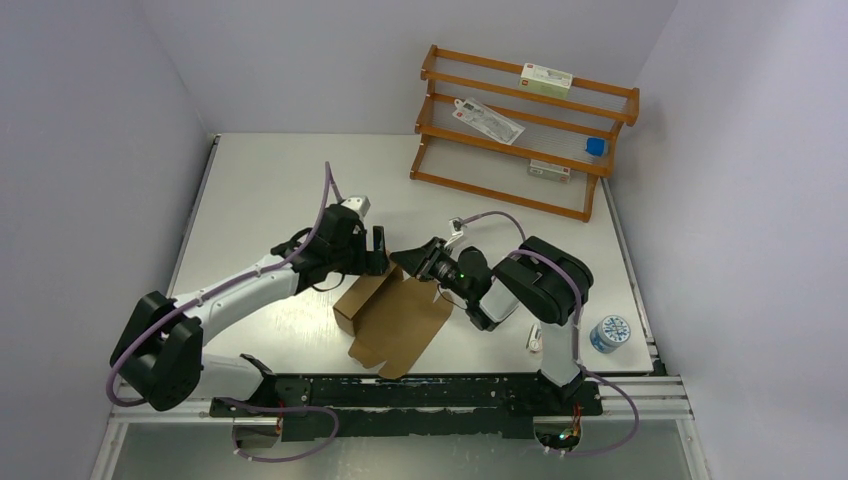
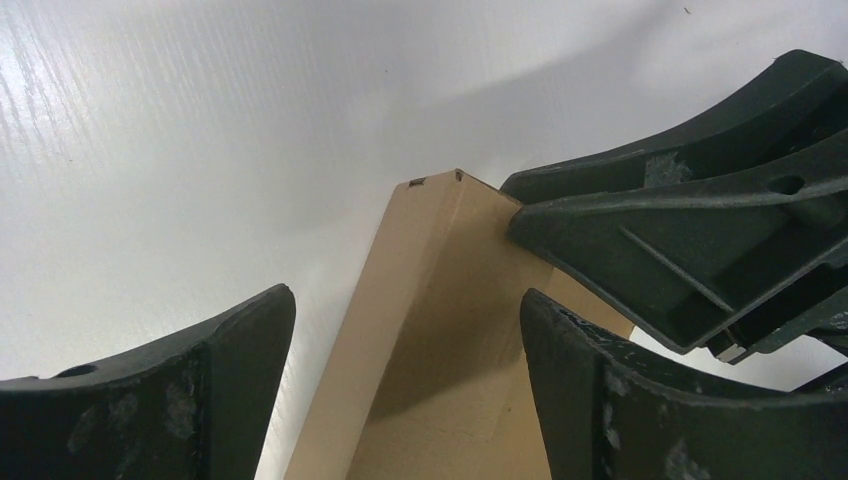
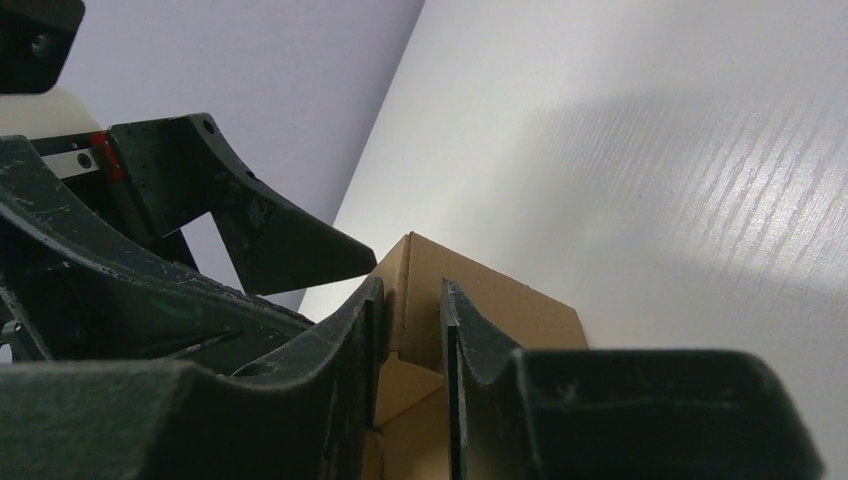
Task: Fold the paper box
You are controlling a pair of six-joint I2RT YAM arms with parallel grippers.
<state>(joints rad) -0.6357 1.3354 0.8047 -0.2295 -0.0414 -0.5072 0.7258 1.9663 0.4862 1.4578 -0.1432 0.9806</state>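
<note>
At worktop (image 1: 260, 190) centre: 1 paper box (image 1: 400, 315), likely light, crease-prone; right fingers (image 3: 470, 340) pinch its 12 o'clock fold, left fingers (image 2: 230, 370) spread.

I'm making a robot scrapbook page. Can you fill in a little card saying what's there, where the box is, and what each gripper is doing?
Box: brown cardboard, partly folded, in the middle of the table
Left gripper: open, straddling the box
Right gripper: pinching the box's top corner
Rack: wooden, at the far right, with packets on it
Round thing: blue and white, near the right edge
</note>
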